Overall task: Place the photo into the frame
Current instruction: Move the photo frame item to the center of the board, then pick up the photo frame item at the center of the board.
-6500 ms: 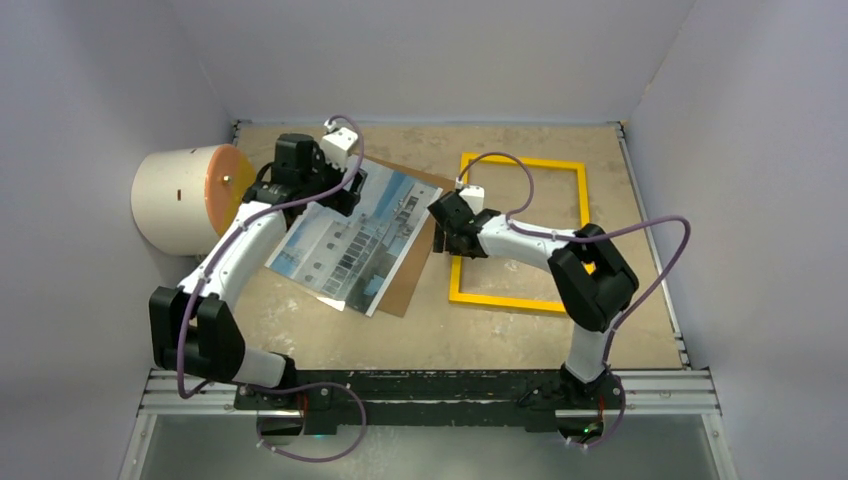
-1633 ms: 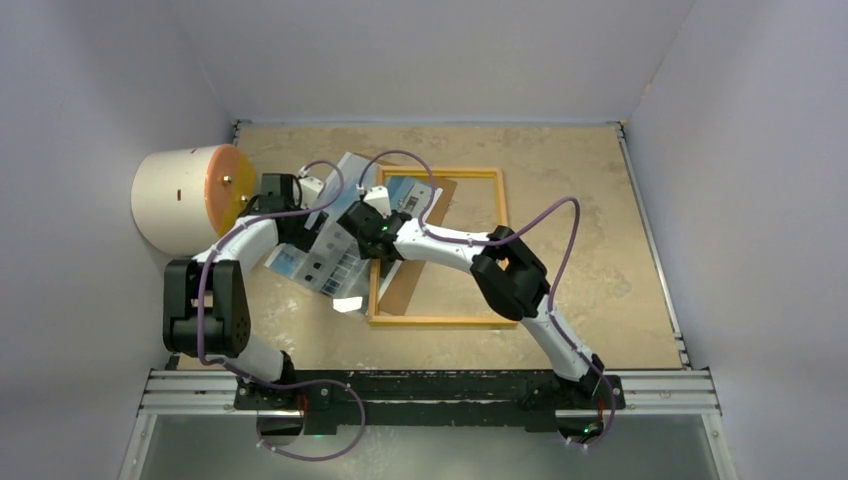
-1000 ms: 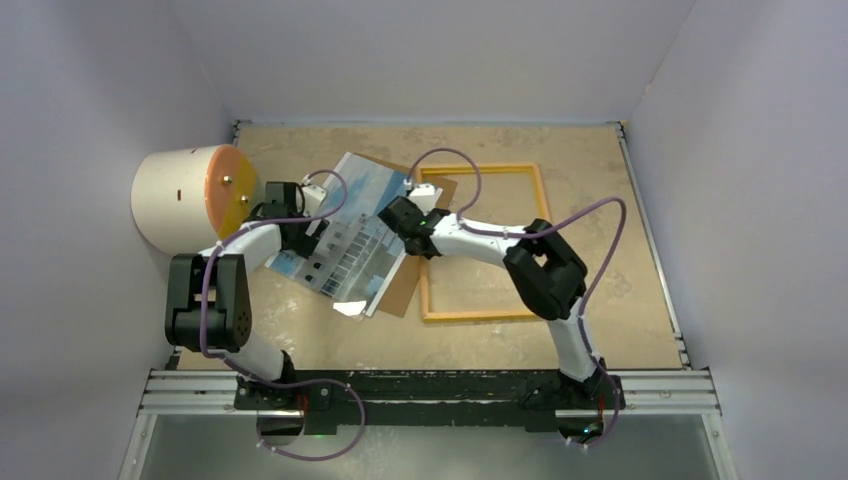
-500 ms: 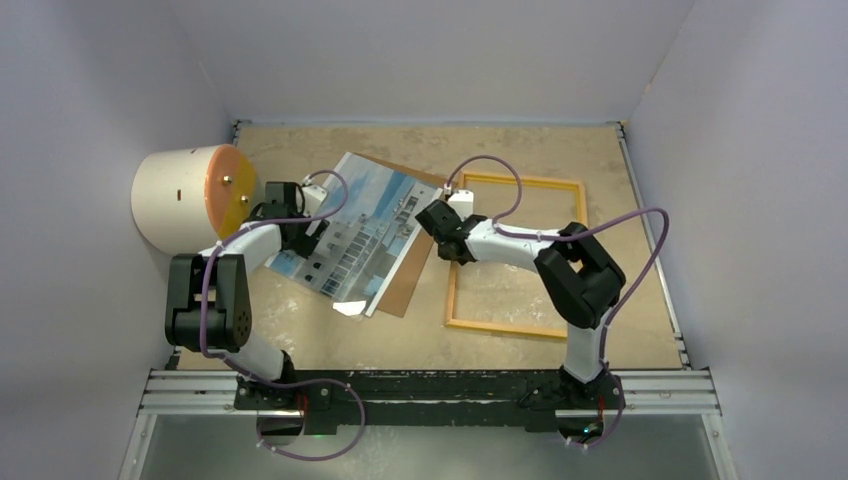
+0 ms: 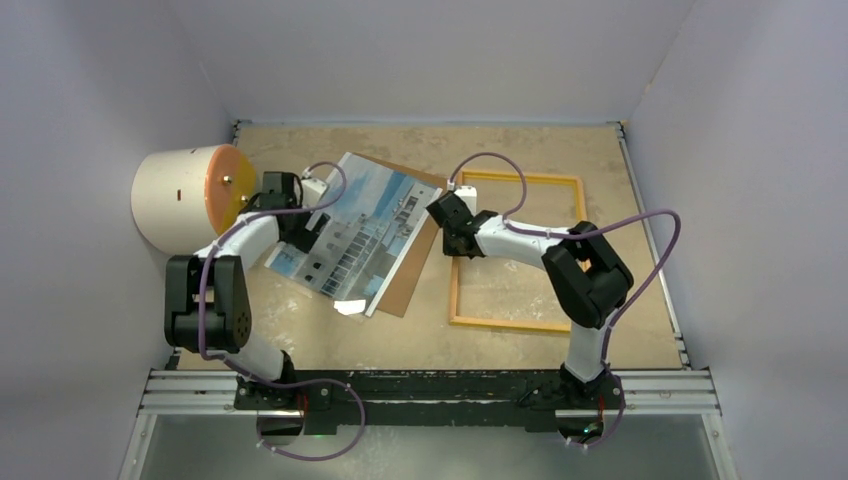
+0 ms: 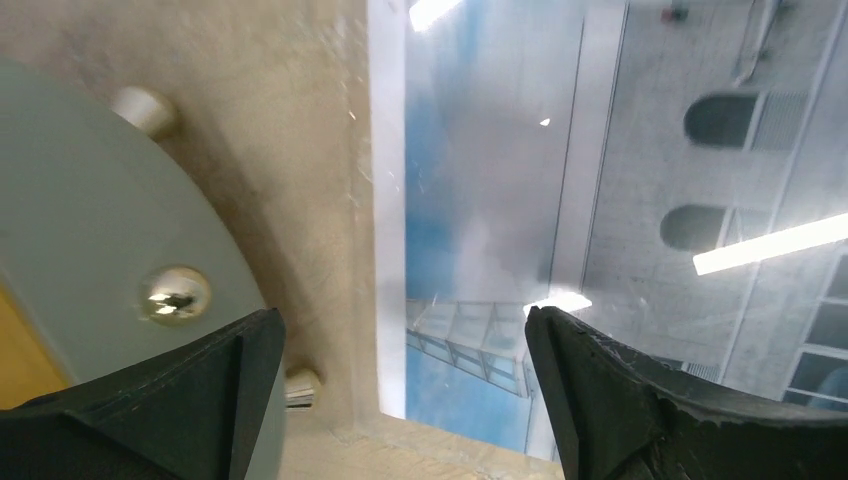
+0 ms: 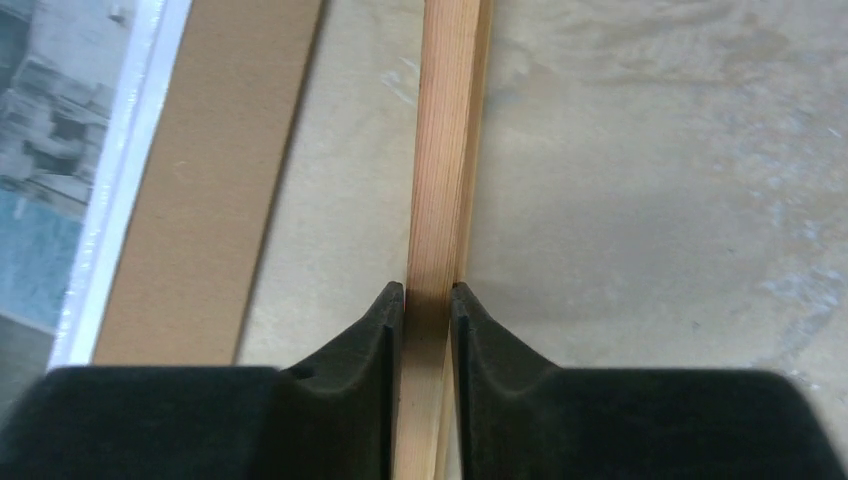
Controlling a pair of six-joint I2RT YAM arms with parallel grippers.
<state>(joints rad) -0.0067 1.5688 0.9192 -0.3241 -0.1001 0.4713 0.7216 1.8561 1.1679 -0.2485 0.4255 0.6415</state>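
Note:
The photo (image 5: 360,235), a building under blue sky, lies tilted on a brown backing board (image 5: 410,285) left of centre. My left gripper (image 5: 300,228) hovers open over the photo's left edge; in the left wrist view its wide-apart fingers (image 6: 650,400) straddle the white border of the photo (image 6: 500,180). The frame (image 5: 510,323) lies wood side up on the right. My right gripper (image 5: 455,238) is shut on its left bar. The right wrist view has the wooden bar of the frame (image 7: 445,150) pinched between both pads.
A cream cylinder with an orange face (image 5: 185,198) lies against the left wall, just left of the left gripper. The backing board (image 7: 200,200) lies just left of the frame's bar. White walls enclose the tan table (image 5: 630,300) on three sides.
The right gripper has dragged the frame rightward, off the photo and backing board, to the table's right half. The left gripper stayed open at the photo's left edge.

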